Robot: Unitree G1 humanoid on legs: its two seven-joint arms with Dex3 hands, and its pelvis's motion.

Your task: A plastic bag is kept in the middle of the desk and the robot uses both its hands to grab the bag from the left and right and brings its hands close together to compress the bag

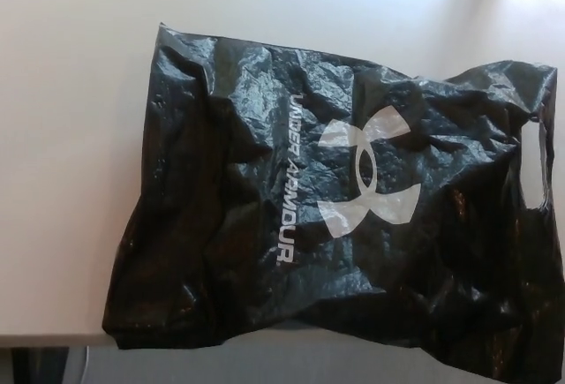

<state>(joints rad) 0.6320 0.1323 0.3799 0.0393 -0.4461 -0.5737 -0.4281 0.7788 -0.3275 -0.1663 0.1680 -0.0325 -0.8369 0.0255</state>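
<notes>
Crinkled black plastic bag point(335, 216) with white logo sprawls flat on the pale table point(71, 137), near edge overhanging, nothing squeezing it; neither hand visible, fingers' state unknowable.

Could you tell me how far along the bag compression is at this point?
Nothing looks compressed: the black plastic bag lies spread out and crumpled on the desk, its near edge hanging over the desk's front. Nothing is in hand, as neither robot hand is in view. Still left: grabbing the bag from both sides and squeezing it together.
</notes>
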